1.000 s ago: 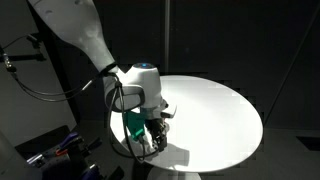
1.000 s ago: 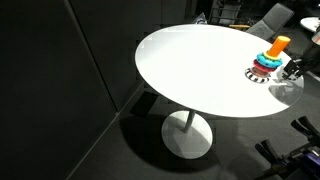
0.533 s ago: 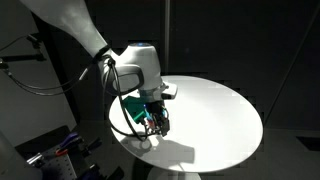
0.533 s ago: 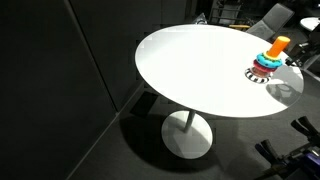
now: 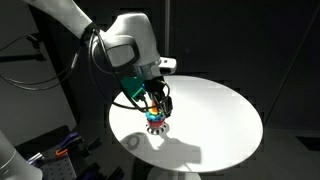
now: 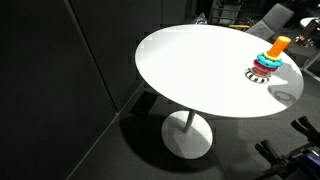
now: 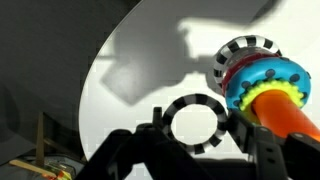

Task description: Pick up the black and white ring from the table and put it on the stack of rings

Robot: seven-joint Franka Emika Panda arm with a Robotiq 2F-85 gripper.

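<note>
The black and white ring [image 7: 190, 102] sits between my gripper's [image 7: 198, 128] two fingers in the wrist view, lifted off the round white table [image 7: 130, 60]. The stack of rings [image 7: 262, 85], multicoloured on an orange peg, stands right beside it, with a second black and white striped disc [image 7: 238, 52] at its base. In an exterior view my gripper [image 5: 160, 104] hangs beside the stack's top near the table's [image 5: 220, 110] edge. In an exterior view the stack [image 6: 268, 60] stands on the table [image 6: 190, 70] and the gripper is partly out of frame.
The table stands on a single pedestal foot [image 6: 187, 135] over a dark floor. Chairs [image 6: 265, 20] stand behind the table. Cables and clutter [image 5: 55, 150] lie beside the robot's base. The surroundings are dark.
The arm has risen from table level beside the stack and now hangs higher, still beside it. The gripper has risen in the exterior view that showed it at the right edge.
</note>
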